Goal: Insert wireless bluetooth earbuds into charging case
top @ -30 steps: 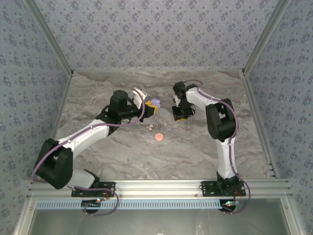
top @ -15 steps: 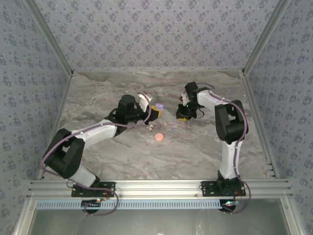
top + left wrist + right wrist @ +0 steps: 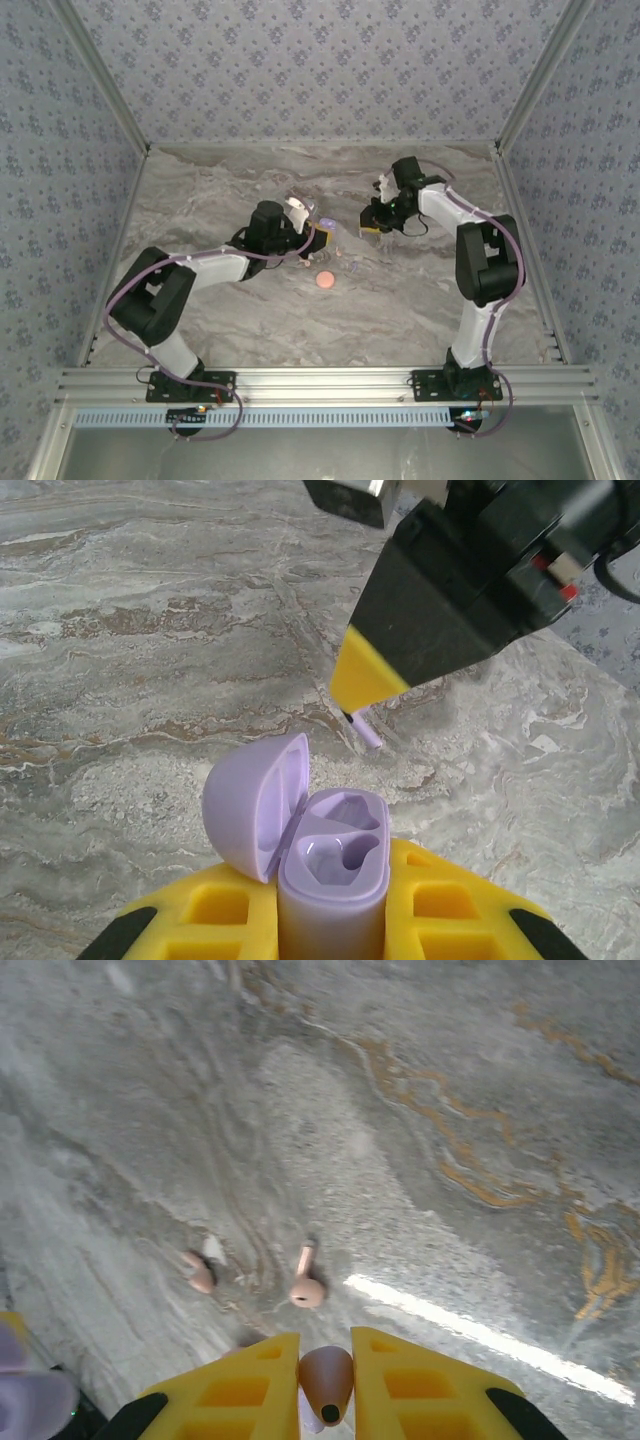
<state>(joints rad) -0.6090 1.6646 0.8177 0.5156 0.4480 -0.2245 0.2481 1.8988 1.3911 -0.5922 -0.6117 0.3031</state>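
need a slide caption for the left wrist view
Left gripper holds the open, empty lilac charging case; right gripper pinches an earbud just beyond it.

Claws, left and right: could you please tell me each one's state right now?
Left claw: closed on the open lilac plastic charging case.
Right claw: closed on a tiny pale plastic earbud.

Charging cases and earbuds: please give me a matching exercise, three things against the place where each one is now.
Things:
1. lilac plastic charging case
2. round pink coin-like case
3. small stemmed earbud

Places:
a. pinched in the right gripper
b. lying on the grey marble table
c. held in the left gripper, lid open

Pairs: 1-c, 2-b, 3-a.
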